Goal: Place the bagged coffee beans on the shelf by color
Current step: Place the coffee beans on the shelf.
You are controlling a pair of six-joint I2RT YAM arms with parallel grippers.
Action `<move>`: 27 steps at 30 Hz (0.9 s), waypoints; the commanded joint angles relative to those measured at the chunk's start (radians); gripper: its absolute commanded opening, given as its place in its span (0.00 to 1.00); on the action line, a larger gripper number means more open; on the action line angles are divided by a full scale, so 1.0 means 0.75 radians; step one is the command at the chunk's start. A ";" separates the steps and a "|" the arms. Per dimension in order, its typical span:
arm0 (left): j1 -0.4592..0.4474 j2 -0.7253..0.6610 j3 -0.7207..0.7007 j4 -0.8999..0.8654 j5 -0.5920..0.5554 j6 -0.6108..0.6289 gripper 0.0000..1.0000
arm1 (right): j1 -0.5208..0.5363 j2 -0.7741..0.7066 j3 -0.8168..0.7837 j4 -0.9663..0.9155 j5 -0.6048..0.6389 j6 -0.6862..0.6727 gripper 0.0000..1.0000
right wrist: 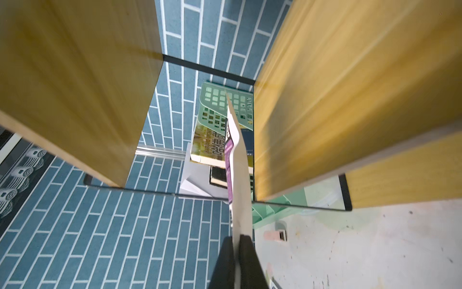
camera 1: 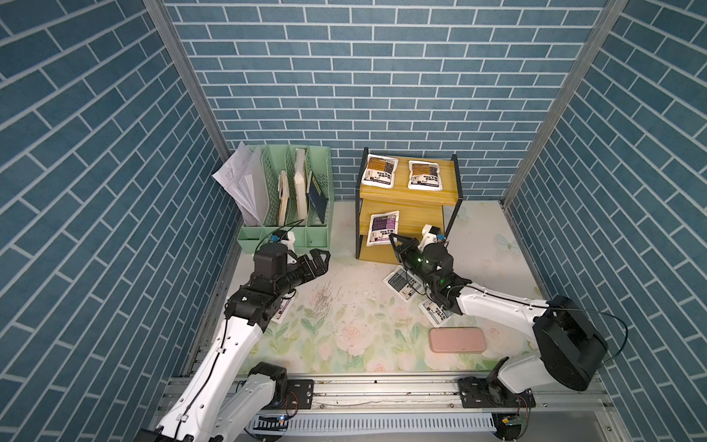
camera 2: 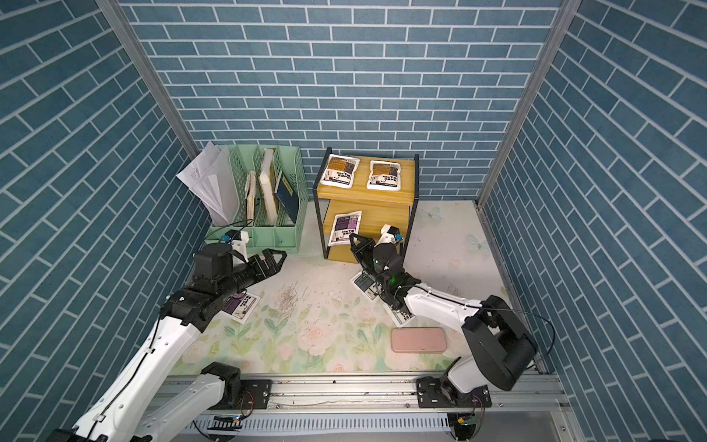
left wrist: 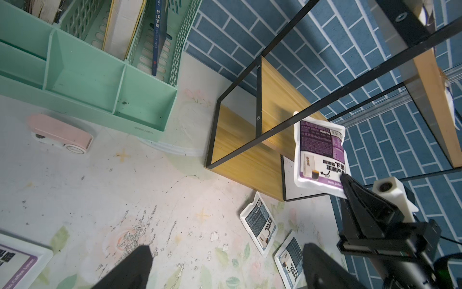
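**Purple-labelled white coffee pouch held at the yellow-board, black-framed shelf**

The right fingers are clamped on the pouch's near corner, holding it tilted over the middle tier. Two orange-brown-labelled pouches lie on the top tier. The left fingers stand wide apart, empty. Next, probably: lay it flat, let go, then fetch the matching purple pouch on the bench.

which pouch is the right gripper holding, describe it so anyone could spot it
Find the yellow shelf at the back wall. Below its top tier, the right gripper pinches a white pouch by its corner. It is the only purple-labelled one at the shelf; the two on top are orange-brown.
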 commanded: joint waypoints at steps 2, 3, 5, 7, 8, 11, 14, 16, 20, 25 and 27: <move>0.005 -0.018 0.030 -0.053 -0.011 0.055 0.99 | -0.048 0.092 0.127 0.071 0.013 -0.078 0.00; 0.005 -0.018 0.030 -0.057 -0.016 0.061 0.98 | -0.055 0.118 0.147 0.078 0.007 -0.073 0.00; 0.005 -0.021 0.036 -0.067 -0.025 0.075 0.99 | -0.067 0.167 0.199 0.070 0.001 -0.064 0.00; 0.005 -0.023 0.042 -0.077 -0.035 0.084 0.99 | -0.076 0.216 0.260 0.047 -0.019 -0.069 0.00; 0.005 -0.022 0.046 -0.083 -0.042 0.087 0.99 | -0.083 0.243 0.293 0.025 -0.029 -0.070 0.00; 0.005 -0.027 0.052 -0.094 -0.051 0.095 0.99 | -0.097 0.315 0.356 0.013 -0.059 -0.064 0.00; 0.005 -0.032 0.050 -0.105 -0.058 0.098 0.98 | -0.105 0.370 0.403 0.003 -0.081 -0.057 0.00; 0.005 -0.035 0.048 -0.114 -0.064 0.103 0.99 | -0.105 0.396 0.430 -0.022 -0.091 -0.058 0.00; 0.005 -0.041 0.048 -0.124 -0.075 0.113 0.99 | -0.109 0.416 0.439 -0.026 -0.089 -0.059 0.00; 0.005 -0.044 0.054 -0.136 -0.086 0.123 0.99 | -0.130 0.416 0.445 -0.084 -0.088 -0.065 0.07; 0.005 -0.043 0.054 -0.139 -0.091 0.124 0.99 | -0.137 0.417 0.441 -0.089 -0.095 -0.060 0.12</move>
